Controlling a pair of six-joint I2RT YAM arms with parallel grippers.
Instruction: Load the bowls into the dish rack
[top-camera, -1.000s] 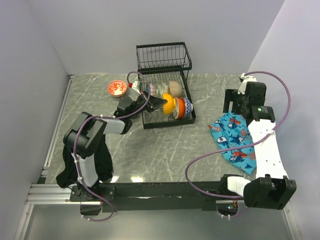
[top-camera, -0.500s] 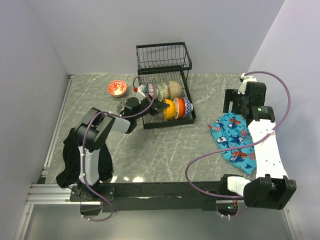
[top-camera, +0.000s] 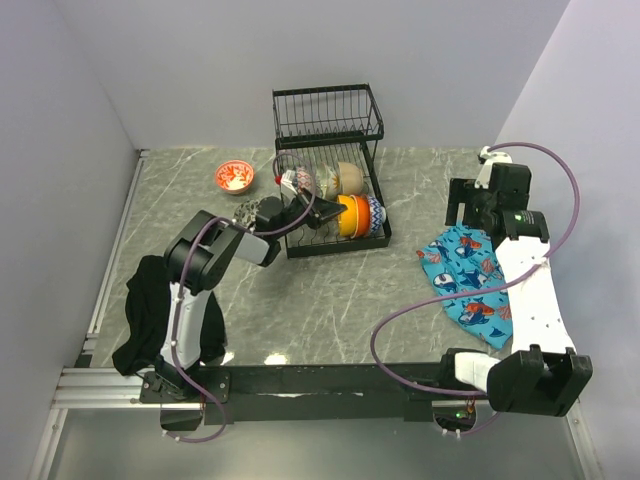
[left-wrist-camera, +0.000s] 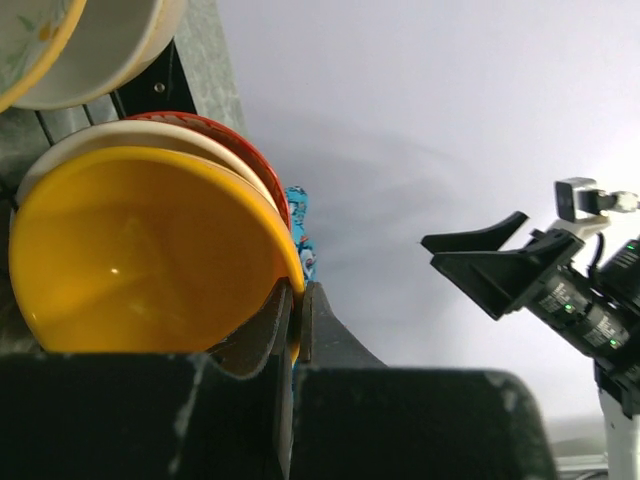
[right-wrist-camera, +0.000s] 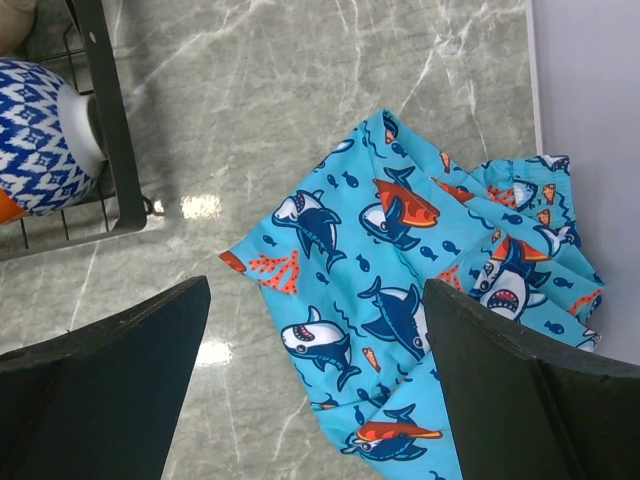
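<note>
**Clamped on the orange bowl (left-wrist-camera: 140, 260) in the dish rack (top-camera: 330, 139)**

Grips the orange bowl by its rim with the left end effector (left-wrist-camera: 293, 300), shut narrow, pinching the thin wall between both fingers (left-wrist-camera: 265, 345). Reaches in from the rack's left end, low over the bench (top-camera: 330, 300), into the slotted lower tray. Holds the bowl on edge there, hollow side turned toward the wrist camera, with the end effector at the lower right of the rim in that view. Puts it leftmost in the front row when seen from above. Sits just in front of a red-rimmed bowl (left-wrist-camera: 228, 135) with a pale inside, close against it. Ends the same row with a blue-and-white patterned bowl (right-wrist-camera: 40, 140) by the rack's right wall. Shows a second row farther back in the tray, with a beige bowl (top-camera: 350, 178) and a multicolour patterned bowl (top-camera: 303, 183), both on edge and apart from the end effector. Leaves a lone red bowl (top-camera: 234, 176) upright on the bench, left of the rack and not touching it.

Hangs the right end effector (right-wrist-camera: 315, 290) spread wide and holding nothing, above a blue shark-print cloth (right-wrist-camera: 400, 230) on the bench, to the right of the rack and apart from it.
</note>
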